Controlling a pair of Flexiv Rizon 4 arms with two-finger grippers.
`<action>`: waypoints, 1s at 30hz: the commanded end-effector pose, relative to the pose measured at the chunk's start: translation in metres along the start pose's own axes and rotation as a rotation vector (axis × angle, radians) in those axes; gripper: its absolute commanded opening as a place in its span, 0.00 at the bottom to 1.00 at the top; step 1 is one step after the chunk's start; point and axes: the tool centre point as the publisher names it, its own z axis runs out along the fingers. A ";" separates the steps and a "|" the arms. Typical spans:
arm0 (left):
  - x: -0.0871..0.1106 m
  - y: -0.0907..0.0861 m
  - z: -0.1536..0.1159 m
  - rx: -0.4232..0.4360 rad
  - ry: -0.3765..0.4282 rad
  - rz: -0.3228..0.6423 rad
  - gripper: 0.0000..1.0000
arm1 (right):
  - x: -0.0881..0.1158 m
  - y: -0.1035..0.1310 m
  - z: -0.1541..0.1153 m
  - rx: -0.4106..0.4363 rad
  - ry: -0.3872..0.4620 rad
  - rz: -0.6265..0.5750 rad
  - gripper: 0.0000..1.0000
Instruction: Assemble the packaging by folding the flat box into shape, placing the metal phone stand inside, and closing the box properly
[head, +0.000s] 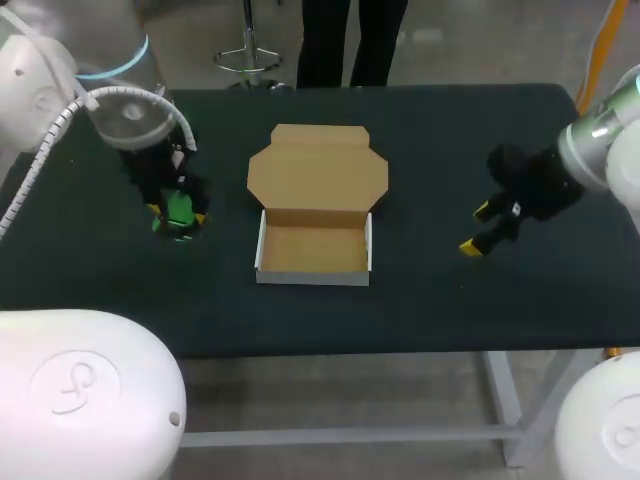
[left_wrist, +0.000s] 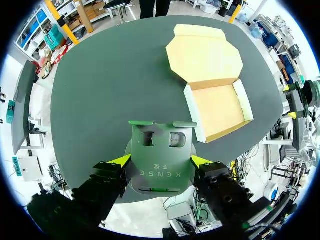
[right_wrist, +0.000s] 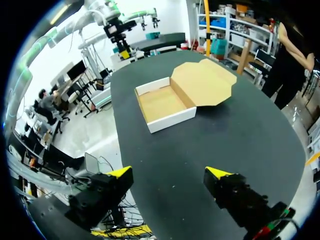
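Centrally on the dark desk (head: 440, 300) an open cardboard box (head: 314, 250) is seen, with its white-walled tray folded up and its brown lid (head: 318, 165) laid flat on the far side. The box is flanked by the two arms, each kept apart from it. The left hand (head: 177, 214) is held low over the desk at the box's left. Its yellow fingertips (left_wrist: 120, 161) are pressed against the two side edges of a green metal phone stand (left_wrist: 160, 150), which is pinched between them. The stand is held clear of the desk. The right hand (head: 477, 228) is spread wide at the box's right, with nothing held. From the pinched stand, the tray is found ahead and off to one side, not touching.
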 end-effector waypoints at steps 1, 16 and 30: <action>0.021 0.001 0.004 0.006 -0.030 0.018 0.00 | -0.001 0.000 -0.001 -0.003 0.005 -0.001 1.00; 0.069 -0.017 0.022 0.030 -0.017 0.109 0.00 | -0.001 0.000 -0.001 -0.003 0.005 -0.001 1.00; 0.099 -0.042 0.036 0.044 -0.010 0.187 0.00 | -0.001 0.000 -0.001 -0.003 0.005 -0.001 1.00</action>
